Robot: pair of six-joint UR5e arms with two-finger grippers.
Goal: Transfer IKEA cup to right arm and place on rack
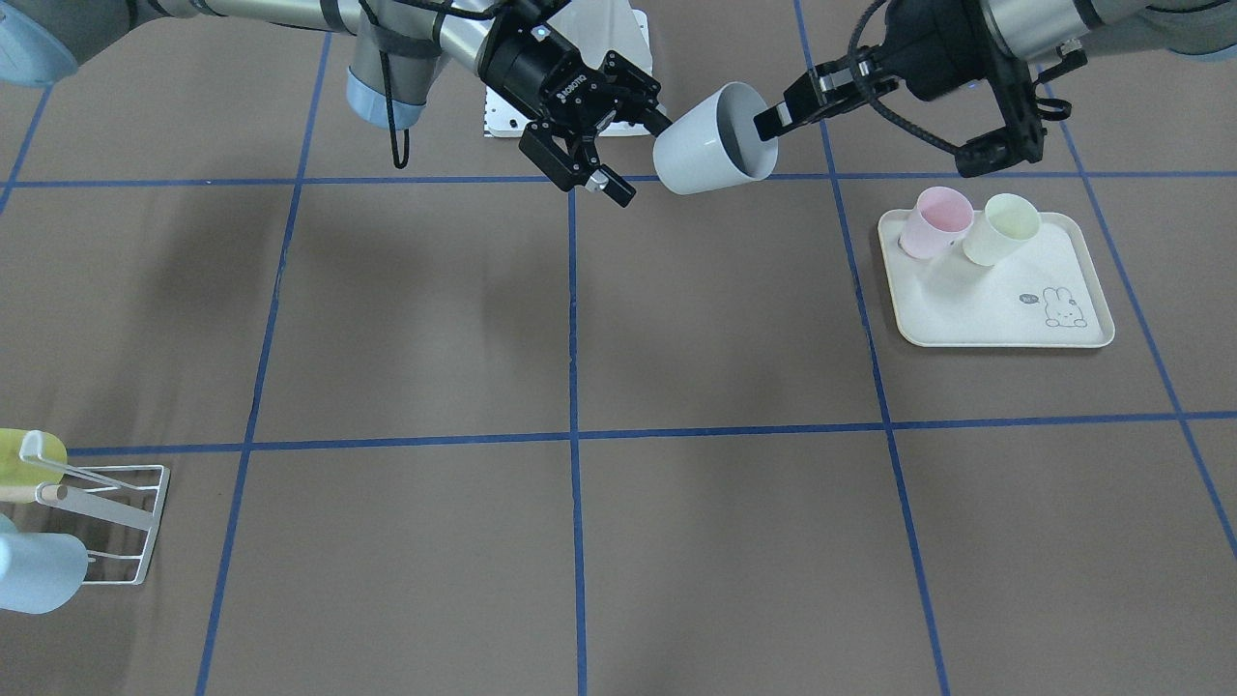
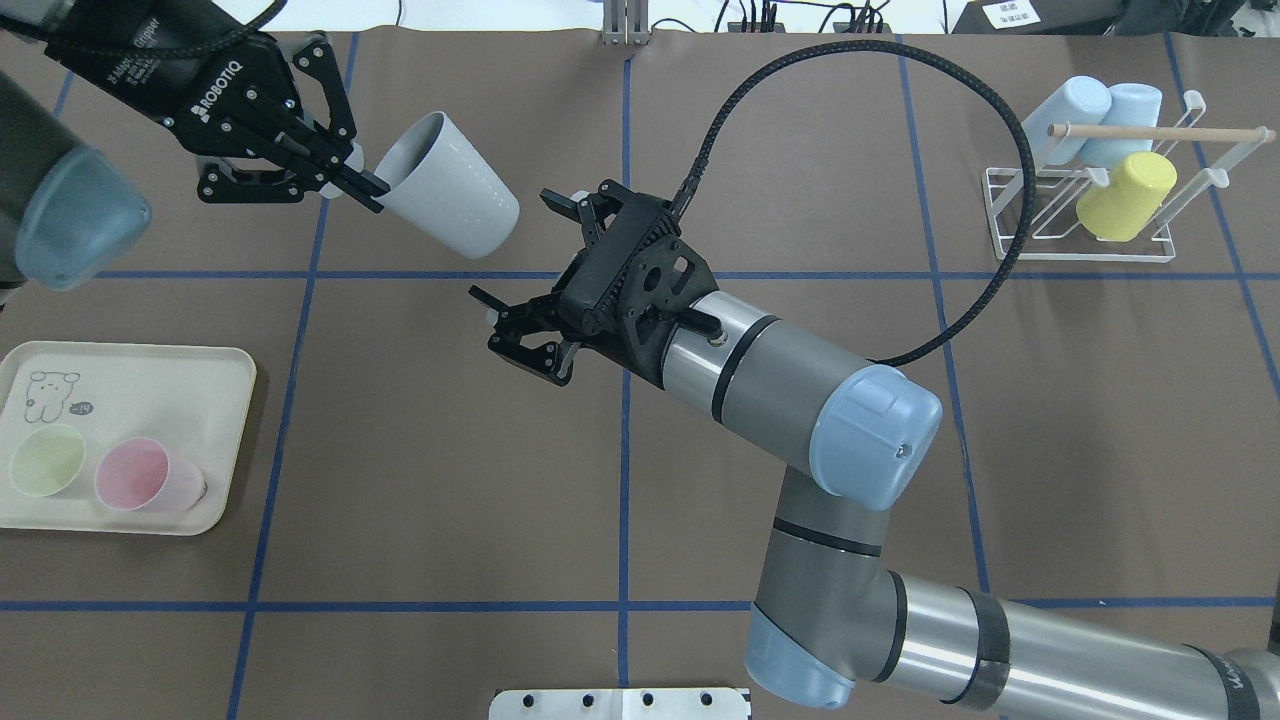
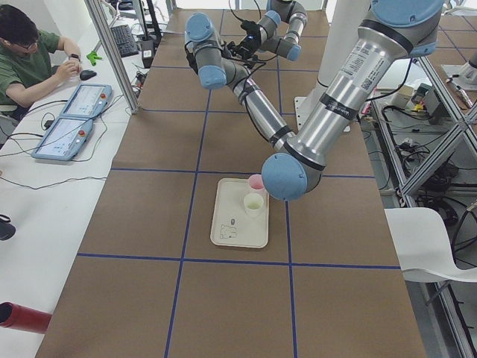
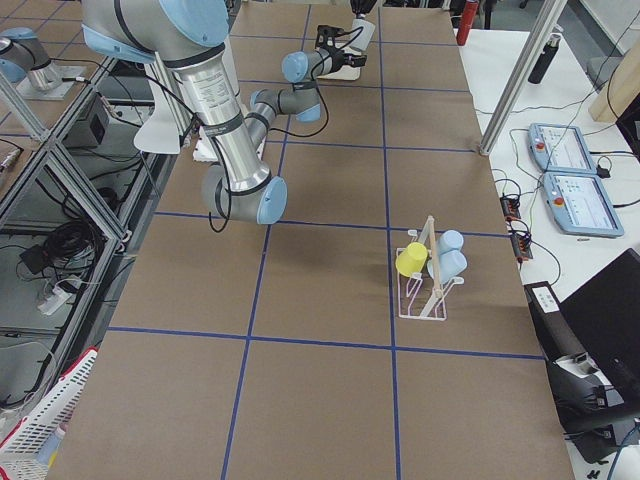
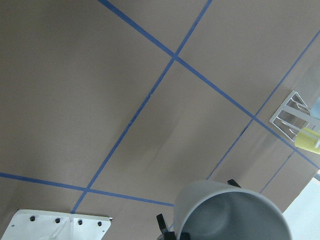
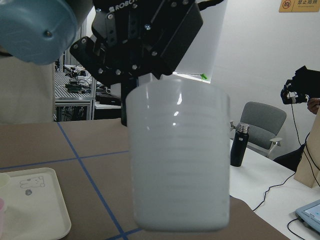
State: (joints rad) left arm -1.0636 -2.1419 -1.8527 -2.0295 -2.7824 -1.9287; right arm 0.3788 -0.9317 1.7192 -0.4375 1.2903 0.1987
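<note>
1. The left gripper (image 1: 770,121) pinches the rim of the white IKEA cup (image 1: 710,145), one finger inside the mouth and one outside, leaving the body free for a second grasp
2. The cup hangs in the air over the middle of the table, tipped on its side, closed end aimed at the right gripper (image 1: 646,159); to me it looks like a deliberate offer
3. The right gripper has its jaws spread wide and holds nothing; it sits just beside the cup's base, not yet around it
4. The rack (image 2: 1000,215) stands well apart on the robot's right, already carrying two light-blue cups (image 2: 1078,112) and a yellow cup (image 2: 1125,195), which I'd guess is why a hand-over is needed
5. A pink cup (image 1: 935,220) and a pale green cup (image 1: 1003,230) wait on the cream tray (image 1: 995,324) on the robot's left
6. White ROBOTIQ lettering (image 2: 215,85) shows on both grippers; the smaller print beside it is too small to read, as is the mark by the tray's bunny drawing (image 1: 1065,311)
</note>
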